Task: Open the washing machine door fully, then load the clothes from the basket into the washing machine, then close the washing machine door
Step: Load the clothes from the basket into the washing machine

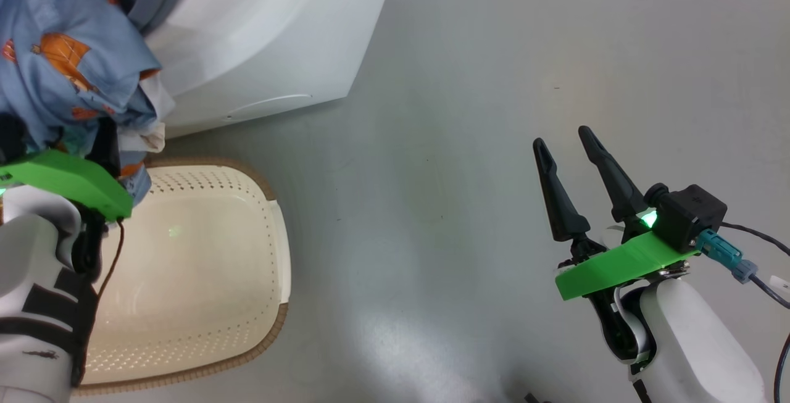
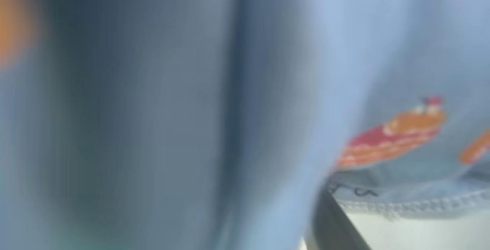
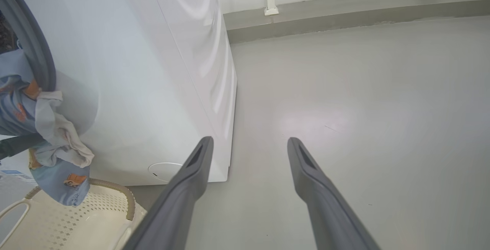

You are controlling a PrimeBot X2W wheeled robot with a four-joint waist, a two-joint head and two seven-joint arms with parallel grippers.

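- The clothes [image 1: 62, 51], light-blue fabric printed with orange bears, hang in a bundle at the mouth of the washing machine [image 1: 278, 33], above the near end of the basket [image 1: 274, 224].
- From my station, the head view shows the bundle draped over the left gripper [image 1: 62, 144], covering all but the black finger bases forward of its green mounting plate [image 1: 68, 181].
- That hand's jaws stand wide apart, but I cannot tell whether they pinch the fabric or merely carry it.
- The left wrist view gives me blurred blue cloth pressed close to the lens, with a stitched hem [image 2: 413, 204] at the lower right.
- A smaller white piece [image 3: 57, 131] dangles from the bundle against the machine's white front, just beside the grey gasket [image 3: 34, 43].
- In the right wrist view, a dark finger [image 3: 19, 144] pokes out beneath the cloth, and the lowest blue fold touches the basket's brown rim.
- The right gripper [image 1: 561, 137] hangs over the bare grey floor [image 1: 432, 113], well apart from the machine and the basket, its two fingers spread wide with nothing between them.
- The round lower flap [image 3: 164, 171] sits near the machine's bottom corner.
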